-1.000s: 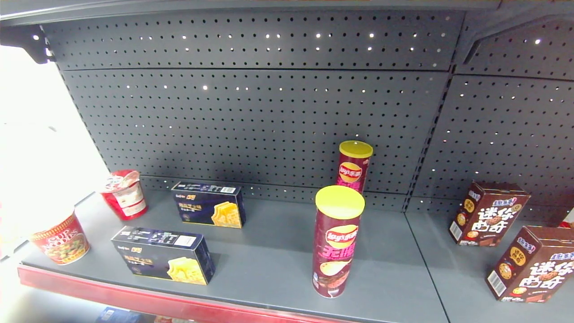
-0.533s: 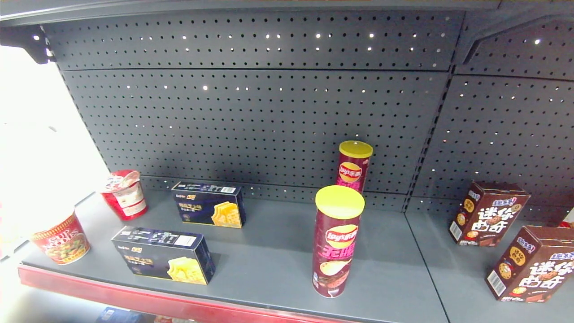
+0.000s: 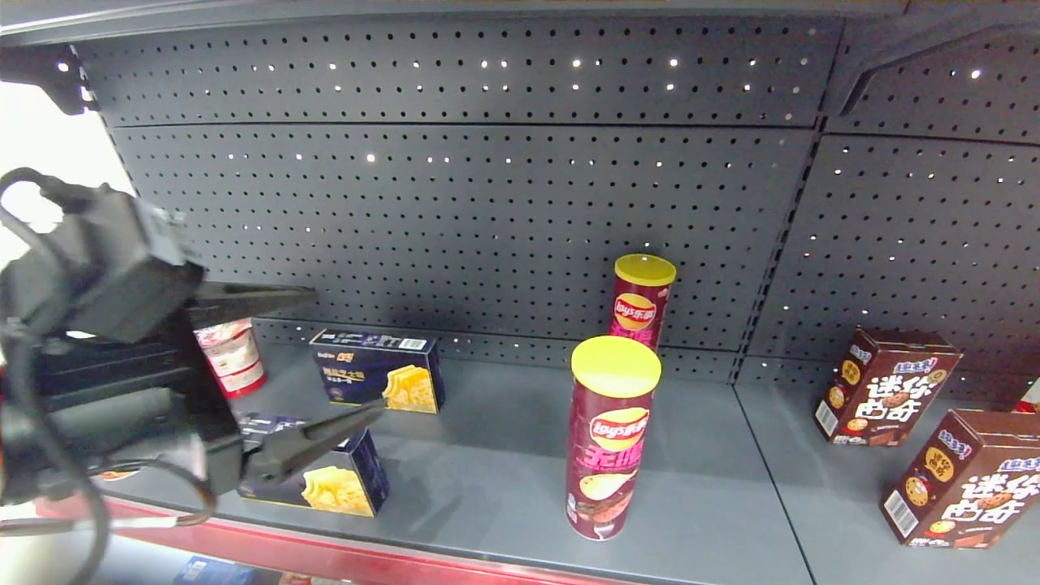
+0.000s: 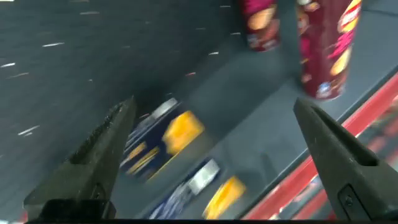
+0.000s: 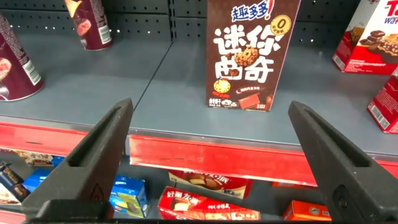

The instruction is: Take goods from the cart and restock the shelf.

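Observation:
My left gripper [image 3: 348, 350] hangs open and empty over the left part of the grey shelf [image 3: 487, 463], above the front dark blue cracker box [image 3: 341, 481]. A second blue box [image 3: 378, 370] lies behind it. In the left wrist view the gripper [image 4: 214, 106] frames both blue boxes [image 4: 163, 137] [image 4: 208, 190]. Two maroon chip cans with yellow lids stand upright mid-shelf, one in front [image 3: 612, 439] and one behind [image 3: 642, 302]. My right gripper [image 5: 211, 107] is open and empty before the red shelf edge [image 5: 217, 155], facing a brown cookie box [image 5: 249, 53].
A red noodle cup [image 3: 234, 356] stands at the back left, partly behind my left arm. Two brown cookie boxes [image 3: 886, 386] [image 3: 967, 479] stand on the right bay. The perforated back wall [image 3: 487, 203] closes the shelf. Packets [image 5: 205, 202] fill the shelf below.
My left arm has come into the head view from the left, open, and now covers the front noodle cup and part of the front blue box. The goods on the shelf stay put.

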### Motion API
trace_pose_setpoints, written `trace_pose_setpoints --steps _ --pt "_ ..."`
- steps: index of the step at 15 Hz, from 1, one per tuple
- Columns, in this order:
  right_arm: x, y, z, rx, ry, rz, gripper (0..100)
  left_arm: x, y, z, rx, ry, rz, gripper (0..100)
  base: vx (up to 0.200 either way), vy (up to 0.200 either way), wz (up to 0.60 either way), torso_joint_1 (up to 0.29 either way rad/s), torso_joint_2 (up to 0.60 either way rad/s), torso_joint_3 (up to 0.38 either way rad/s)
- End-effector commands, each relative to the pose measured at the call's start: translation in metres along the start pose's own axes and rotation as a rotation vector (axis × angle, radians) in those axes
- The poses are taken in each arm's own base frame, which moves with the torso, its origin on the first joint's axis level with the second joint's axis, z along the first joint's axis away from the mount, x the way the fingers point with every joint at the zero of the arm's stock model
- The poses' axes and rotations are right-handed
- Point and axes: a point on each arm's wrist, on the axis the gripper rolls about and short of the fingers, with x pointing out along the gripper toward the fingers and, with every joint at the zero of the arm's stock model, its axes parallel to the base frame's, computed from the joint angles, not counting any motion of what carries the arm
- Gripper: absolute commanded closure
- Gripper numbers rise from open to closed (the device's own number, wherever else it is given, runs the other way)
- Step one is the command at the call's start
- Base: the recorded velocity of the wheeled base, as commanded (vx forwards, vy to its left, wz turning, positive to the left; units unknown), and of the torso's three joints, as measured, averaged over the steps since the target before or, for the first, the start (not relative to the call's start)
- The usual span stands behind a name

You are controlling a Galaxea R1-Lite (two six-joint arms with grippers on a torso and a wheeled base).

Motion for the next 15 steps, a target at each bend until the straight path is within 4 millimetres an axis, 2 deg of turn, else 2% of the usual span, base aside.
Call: trace_pose_setpoints --steps 1,2,6,10,15 --pt "0.0 0.0 0.0 0.0 0.002 0.0 0 0.067 -0.019 -0.019 -0.062 0.126 -0.108 0 0.0 0.0 0.0 0.0 0.0 0.0" --pt "0.0 0.0 0.0 0.0 0.002 0.0 0 0.079 -0.024 -0.027 -0.098 0.177 -0.095 0 0.0 0.0 0.0 0.0 0.0 0.0" --pt "0.0 0.0 0.0 0.0 0.002 0.001 0 0.1 -0.028 -0.044 -0.164 0.293 -0.02 0 0.0 0.0 0.0 0.0 0.0 0.0" --pt "0.0 0.0 0.0 0.0 0.002 0.001 0 0.112 -0.044 -0.048 -0.146 0.317 -0.082 0 0.0 0.0 0.0 0.0 0.0 0.0" --pt "0.0 0.0 0.0 0.0 0.002 0.001 0 0.14 -0.064 -0.054 -0.119 0.306 -0.135 0 0.0 0.0 0.0 0.0 0.0 0.0"
